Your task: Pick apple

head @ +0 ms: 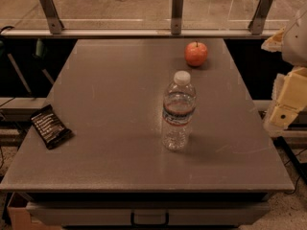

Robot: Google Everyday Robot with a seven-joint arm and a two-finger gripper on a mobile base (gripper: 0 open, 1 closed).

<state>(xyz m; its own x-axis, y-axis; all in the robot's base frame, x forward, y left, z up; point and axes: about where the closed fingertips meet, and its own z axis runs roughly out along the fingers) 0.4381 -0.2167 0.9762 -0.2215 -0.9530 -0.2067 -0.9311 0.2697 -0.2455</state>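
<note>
The apple (196,53) is small, round and red-orange with a short dark stem. It sits upright on the grey table (110,109) near the far right corner. My gripper (287,107) shows as pale yellow and white parts at the right edge of the view, beyond the table's right side. It is well to the right of the apple, nearer to me, and holds nothing that I can see.
A clear water bottle (178,111) with a white cap stands upright in the middle of the table, in front of the apple. A dark snack packet (51,126) lies at the left edge. A glass railing with metal posts (177,11) runs behind the table.
</note>
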